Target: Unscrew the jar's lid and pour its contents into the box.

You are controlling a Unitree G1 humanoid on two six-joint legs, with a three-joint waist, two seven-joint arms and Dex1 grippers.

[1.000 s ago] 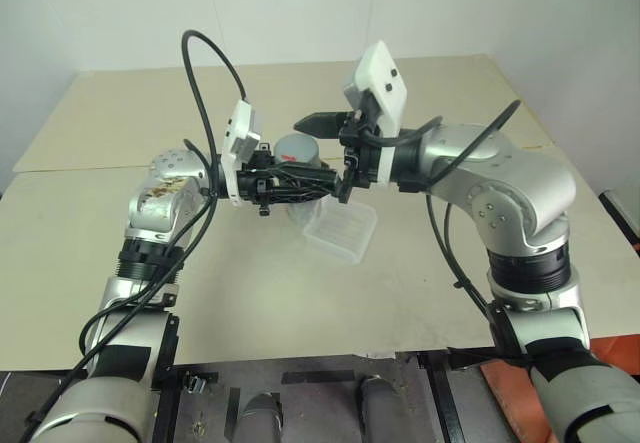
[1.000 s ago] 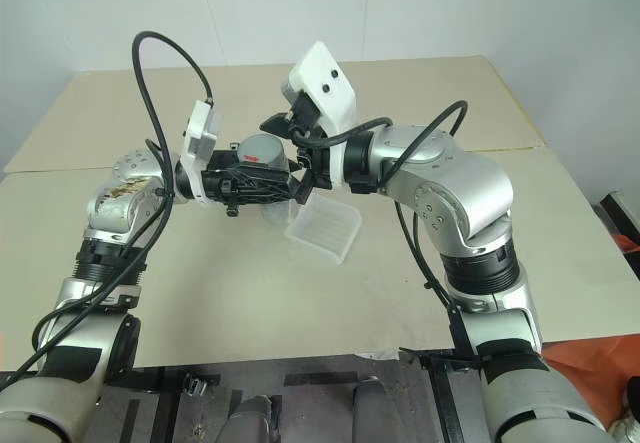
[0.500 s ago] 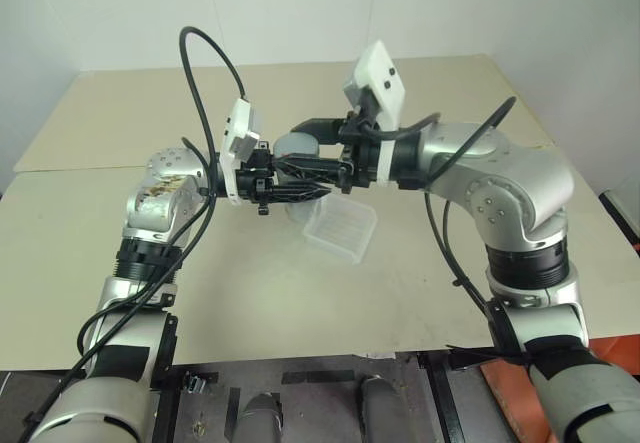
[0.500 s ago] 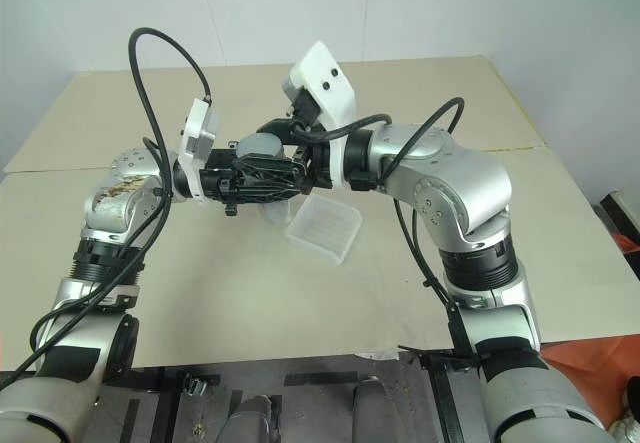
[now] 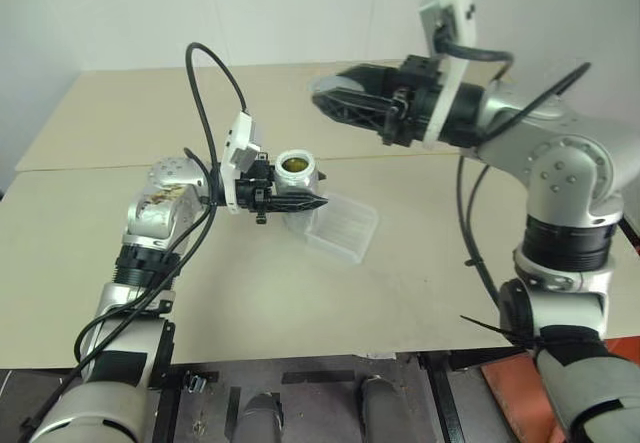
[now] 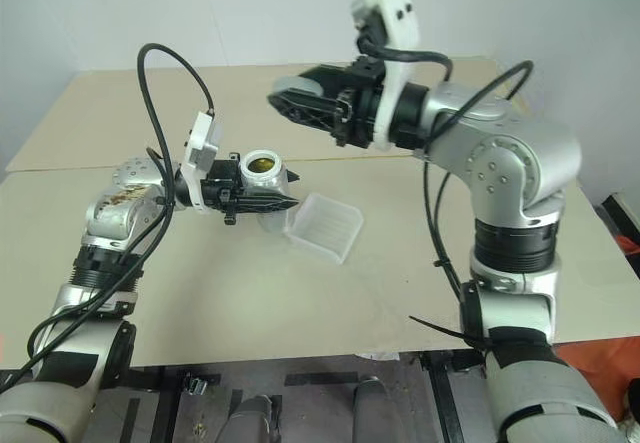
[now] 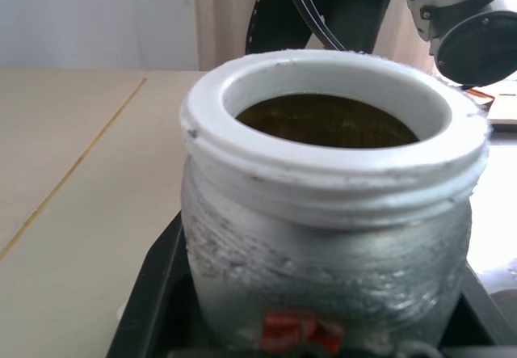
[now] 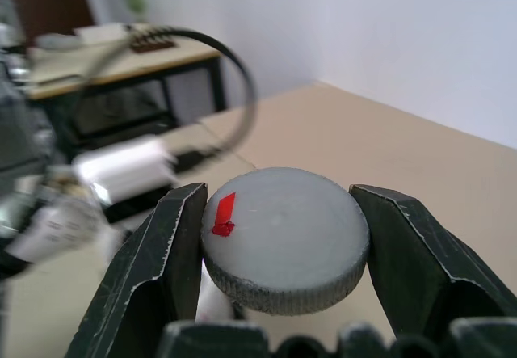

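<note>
My left gripper (image 5: pixel 300 201) pinches the jar (image 5: pixel 297 171) upright above the bench (image 5: pixel 250 283), its open mouth showing the contents (image 7: pixel 327 121). The box (image 5: pixel 342 227) lies on the bench just beside and below the jar, toward my right. My right gripper (image 8: pixel 279 241) is clamped on the lid (image 8: pixel 283 237), held high and well apart. I judge the pour calls for tipping the jar's axis rightward over the box.

Lab, bare beige table (image 5: pixel 90 253), white walls (image 5: pixel 150 13)
</note>
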